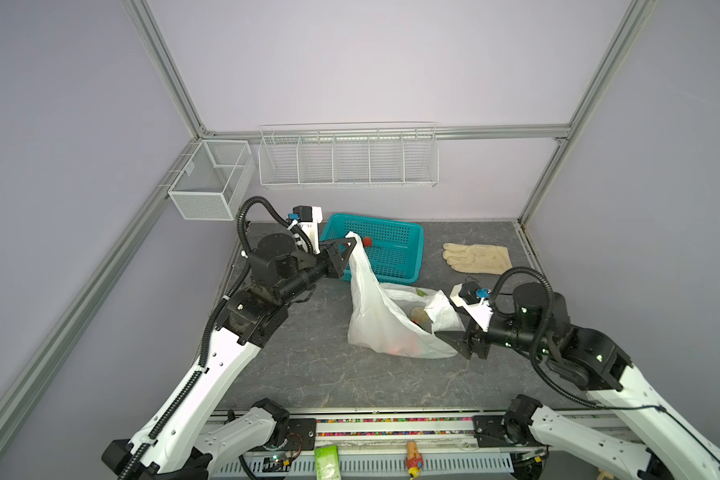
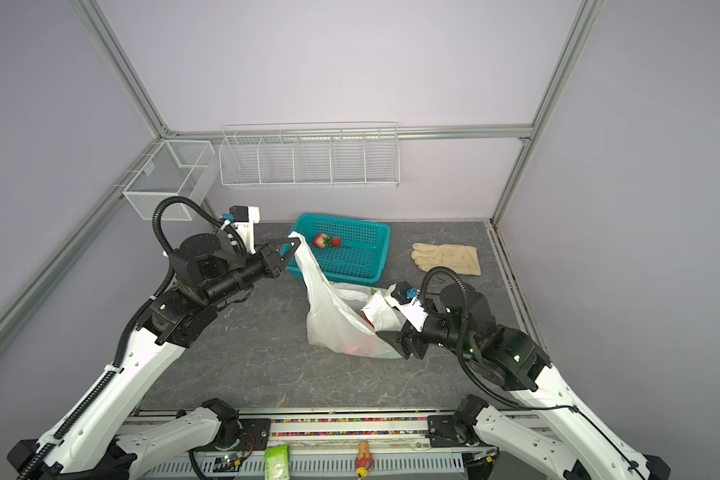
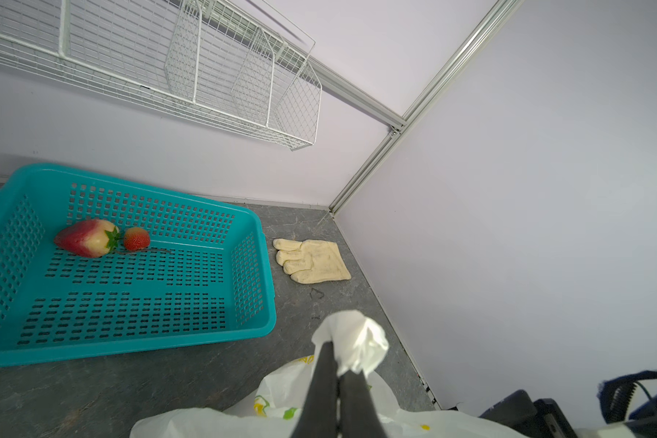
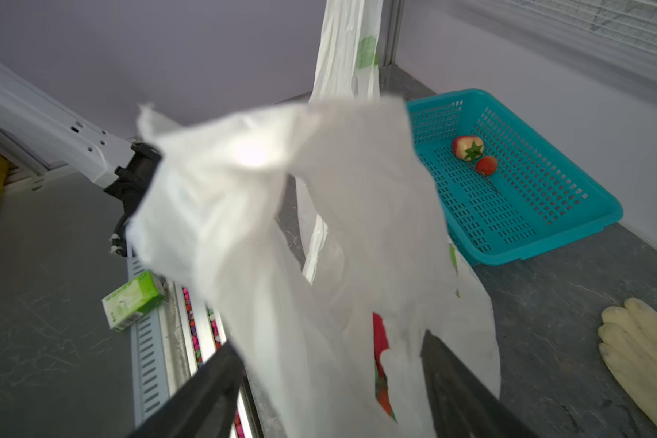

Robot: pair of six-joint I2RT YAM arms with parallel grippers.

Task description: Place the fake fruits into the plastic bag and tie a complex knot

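1. Straddling a loose fold of the plastic bag [image 4: 357,189], the right pincer [image 4: 330,343] has its jaws wide apart. The film hangs between them, and I cannot tell whether either finger touches it.
2. Just past this pincer's tips the bag's body lies on the grey table [image 1: 308,374]. Red fake fruits [image 1: 404,348] show dimly through the film.
3. From there one handle runs taut up to the left pincer [image 3: 338,366], whose jaws are pinched tight on the bunched loop, above the table.
4. Beyond the left pincer's tips sits a teal basket [image 3: 129,341] holding a large strawberry [image 3: 86,239] and a small strawberry [image 3: 136,239], side by side.
5. Farthest off, a beige glove [image 1: 476,257] lies flat, well apart from both pincers.
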